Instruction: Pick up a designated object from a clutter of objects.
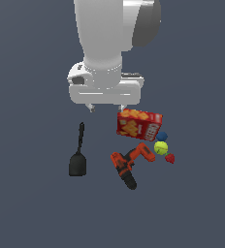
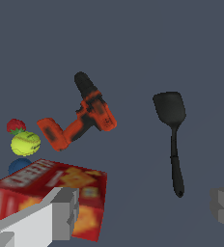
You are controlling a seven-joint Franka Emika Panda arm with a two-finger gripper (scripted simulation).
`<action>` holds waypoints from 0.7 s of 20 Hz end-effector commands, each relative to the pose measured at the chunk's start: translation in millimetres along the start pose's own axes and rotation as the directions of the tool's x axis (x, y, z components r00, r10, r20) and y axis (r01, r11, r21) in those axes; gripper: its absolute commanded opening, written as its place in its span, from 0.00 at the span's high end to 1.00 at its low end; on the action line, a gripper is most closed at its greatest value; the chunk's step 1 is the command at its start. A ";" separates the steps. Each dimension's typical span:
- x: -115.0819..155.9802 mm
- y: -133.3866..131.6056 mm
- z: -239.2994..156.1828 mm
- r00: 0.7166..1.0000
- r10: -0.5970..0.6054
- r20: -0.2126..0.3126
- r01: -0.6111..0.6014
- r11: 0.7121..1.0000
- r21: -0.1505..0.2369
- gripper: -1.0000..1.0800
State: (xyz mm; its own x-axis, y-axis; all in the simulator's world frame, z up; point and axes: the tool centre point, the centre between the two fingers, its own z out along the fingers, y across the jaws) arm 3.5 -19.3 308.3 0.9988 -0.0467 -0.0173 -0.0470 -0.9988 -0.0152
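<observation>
An all-black spatula (image 1: 77, 164) (image 2: 170, 110), lies flat on the dark floor, apart from the other things, at the exterior view's left. Its thin handle points toward my gripper (image 1: 106, 107) (image 2: 140, 210). The gripper hangs above the floor, open, with nothing between its fingers (image 2: 58, 214). It sits over the gap between the spatula's handle end and the red cracker box (image 1: 139, 125) (image 2: 46, 190). The rest of the clutter of objects lies at the exterior view's right.
An orange-and-black drill (image 1: 129, 164) (image 2: 82, 116) lies beside the spatula's blade. Past the cracker box sit a small blue ball (image 1: 162, 137) (image 2: 18, 165), a yellow-green tennis ball (image 1: 161, 148) (image 2: 25, 143) and a red strawberry (image 1: 170, 158) (image 2: 16, 126).
</observation>
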 end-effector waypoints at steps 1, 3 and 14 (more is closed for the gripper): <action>0.0 0.0 0.0 1.000 0.000 0.000 0.000 1.000 0.000 0.04; 0.3 -1.7 -0.1 1.000 -0.001 -0.002 0.001 1.000 0.000 0.04; 2.5 -22.2 -4.4 1.000 -0.011 -0.026 0.011 1.000 -0.003 0.04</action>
State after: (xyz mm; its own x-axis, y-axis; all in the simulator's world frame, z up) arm 7.1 3.3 313.3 0.9994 -0.0347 0.0096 -0.0346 -0.9993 -0.0123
